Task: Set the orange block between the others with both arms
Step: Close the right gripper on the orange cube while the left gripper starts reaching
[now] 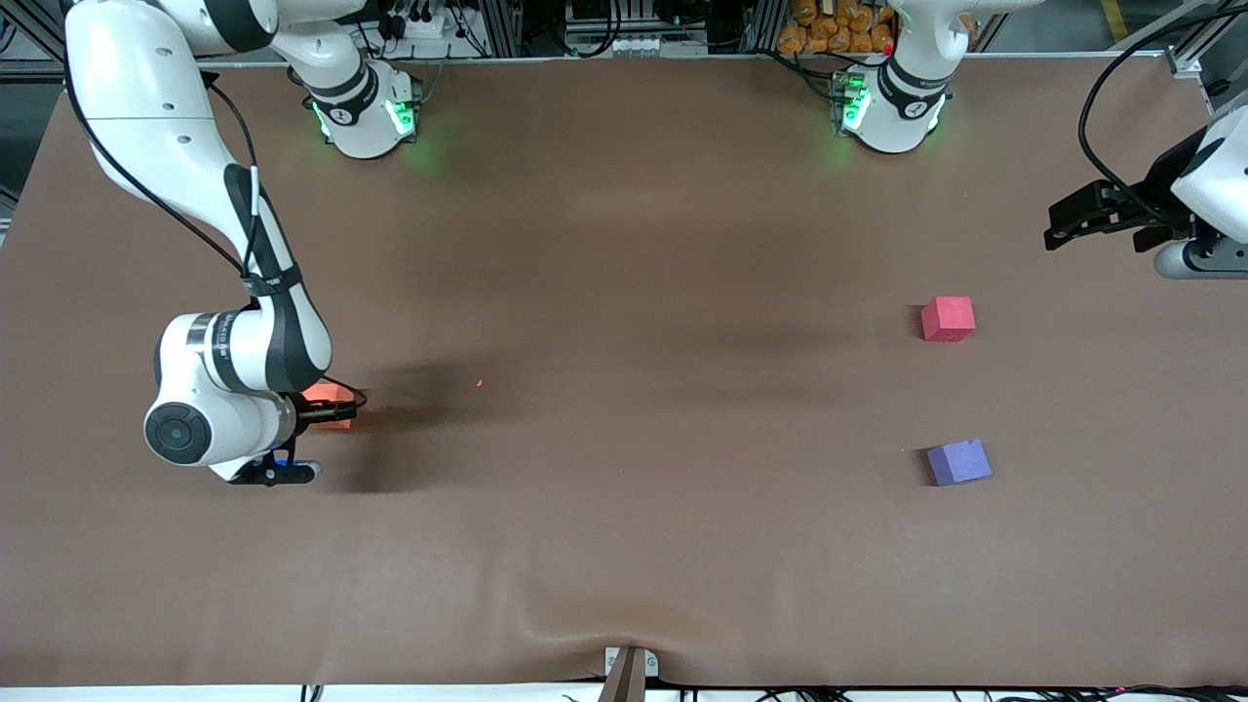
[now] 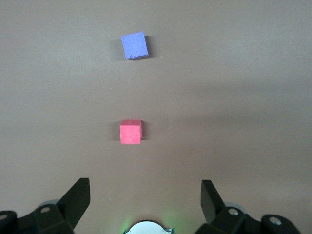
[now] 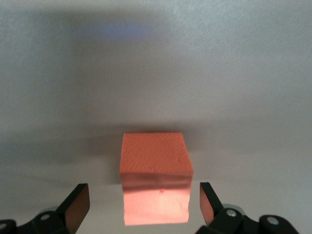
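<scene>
The orange block [image 1: 327,404] [image 3: 155,178] rests on the brown table at the right arm's end. My right gripper [image 1: 336,406] [image 3: 145,200] is low around it, open, one finger on each side with gaps to the block. The red-pink cube [image 1: 948,319] [image 2: 130,132] and the purple cube [image 1: 958,462] [image 2: 134,45] sit at the left arm's end, the purple one nearer the front camera. My left gripper [image 1: 1092,219] [image 2: 145,197] hangs open and empty in the air at the table's edge, with the red-pink cube ahead of its fingers.
A brown cloth [image 1: 624,487] covers the table, with a wrinkle at its front edge [image 1: 624,634]. The two arm bases [image 1: 366,112] [image 1: 892,107] glow green along the back edge. A black cable [image 1: 1111,88] loops to the left arm.
</scene>
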### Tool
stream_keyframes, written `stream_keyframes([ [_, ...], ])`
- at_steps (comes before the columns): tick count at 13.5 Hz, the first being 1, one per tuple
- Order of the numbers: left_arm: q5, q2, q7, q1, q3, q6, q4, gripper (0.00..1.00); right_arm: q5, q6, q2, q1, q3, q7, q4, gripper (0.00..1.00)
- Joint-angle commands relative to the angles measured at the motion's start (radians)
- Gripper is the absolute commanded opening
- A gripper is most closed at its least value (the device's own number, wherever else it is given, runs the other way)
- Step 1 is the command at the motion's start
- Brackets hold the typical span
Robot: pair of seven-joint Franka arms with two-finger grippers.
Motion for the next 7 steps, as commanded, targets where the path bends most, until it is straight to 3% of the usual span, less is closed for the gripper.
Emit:
stream_keyframes([
  [1, -0.001, 0.011, -0.005, -0.005, -0.002, 0.005, 0.005, 1.0, 0.001, 0.051, 0.013, -0.024, 0.007, -0.001, -0.019, 1.0],
  [7, -0.004, 0.02, -0.012, -0.002, -0.002, 0.005, 0.002, 1.0, 0.003, 0.068, 0.027, -0.023, 0.007, 0.001, -0.029, 1.0],
])
